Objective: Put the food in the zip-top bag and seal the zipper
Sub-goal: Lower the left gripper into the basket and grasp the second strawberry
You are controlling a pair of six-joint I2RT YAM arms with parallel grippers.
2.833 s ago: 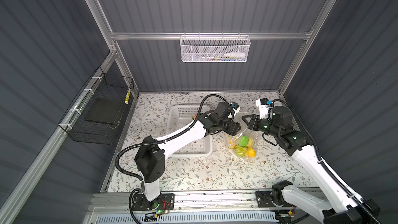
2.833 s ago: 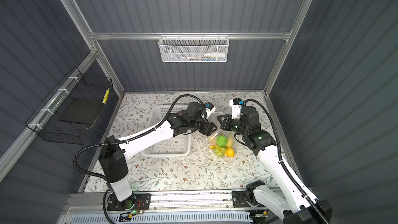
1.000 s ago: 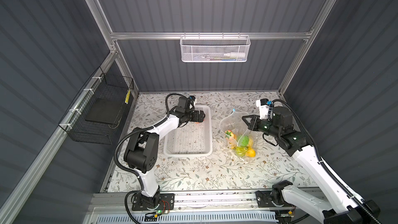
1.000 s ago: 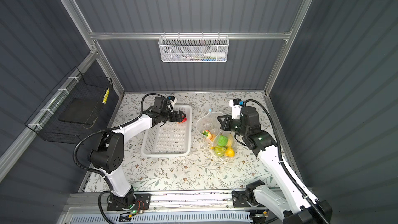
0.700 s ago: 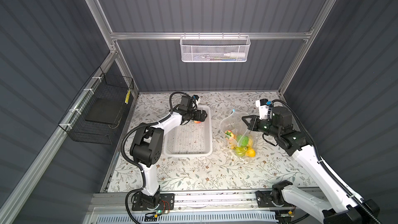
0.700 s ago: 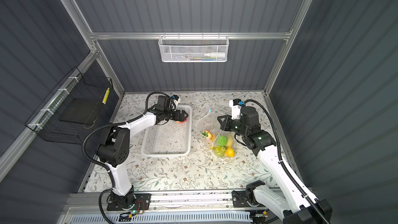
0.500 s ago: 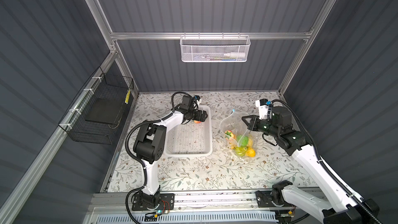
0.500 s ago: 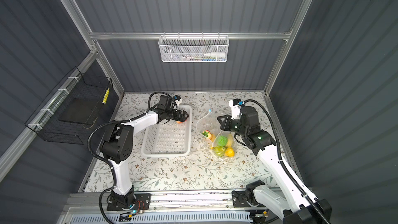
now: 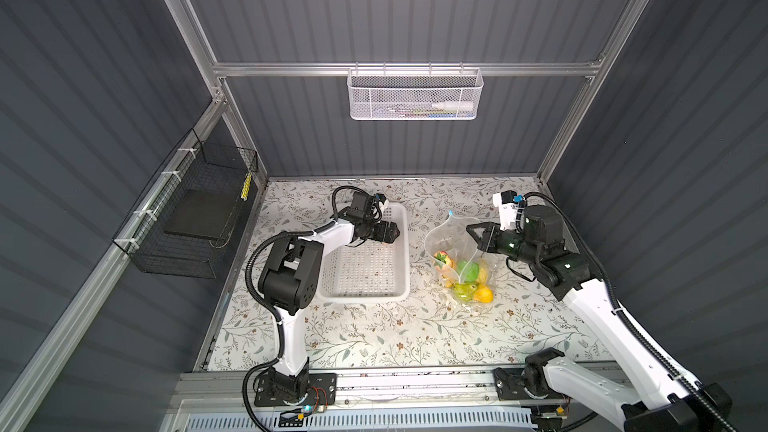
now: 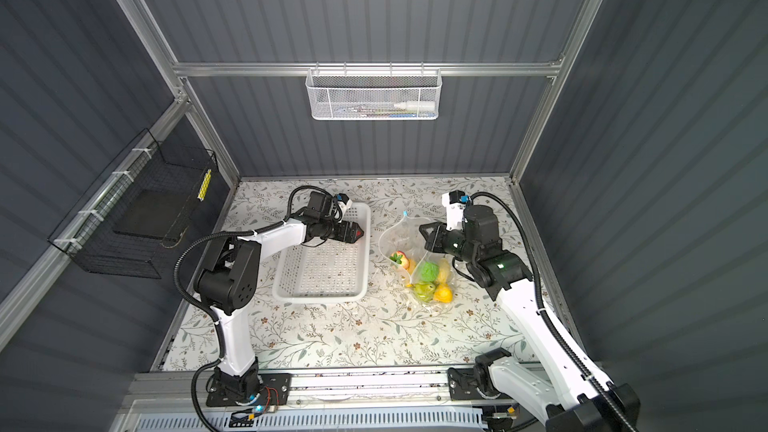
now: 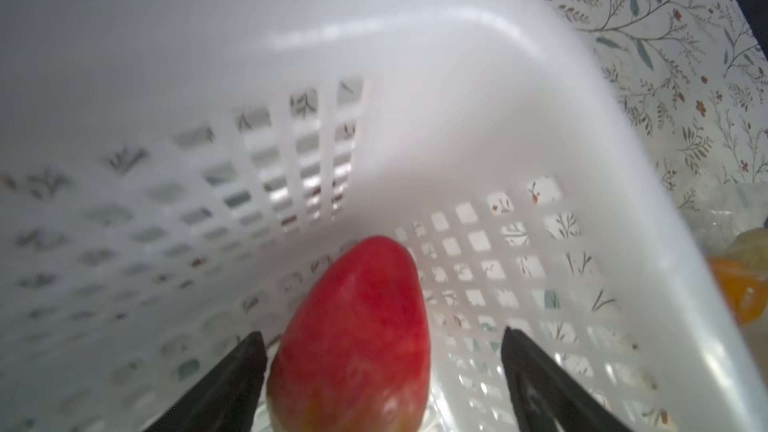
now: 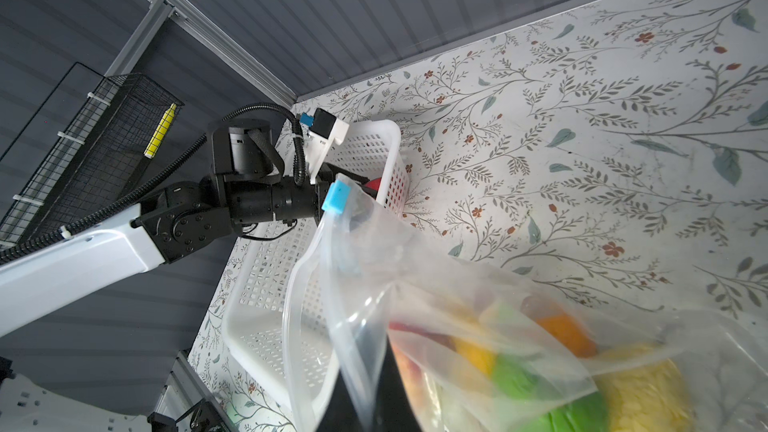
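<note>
REMOTE CELL: Inside the white perforated basket (image 11: 374, 56), my left gripper (image 11: 380, 342) stands spread around a red toy strawberry (image 11: 353, 338), the only piece I can see left there. One finger (image 11: 232, 371) is just beside its flank and the other is clear of it, so nothing is gripped yet.

Across the floral tabletop (image 9: 374, 338), my right gripper (image 12: 365, 405) is pressed together on the rim of the zip-top bag (image 12: 457, 284), holding the mouth up and gaping toward the basket. The zipper (image 12: 286, 326) is unsealed, and its light-blue slider (image 12: 336, 197) sits at the far end of the strip. Both top views show the rest of the food heaped in the bag's lower end, including a round green fruit (image 10: 428, 271) and a yellow lemon (image 10: 443, 294).

I judge the strawberry light, hard and glossy. Its taper could squirt it out of a pinch near the tip, so I would close across its widest part. The bag looks thin, limp and crinkly, and I expect the mouth to slump if the rim is let go. The rim beside the zipper seems the place to hold it, and the small slider needs a precise pinch.

I can read no brand, label text or other writing in any view.
</note>
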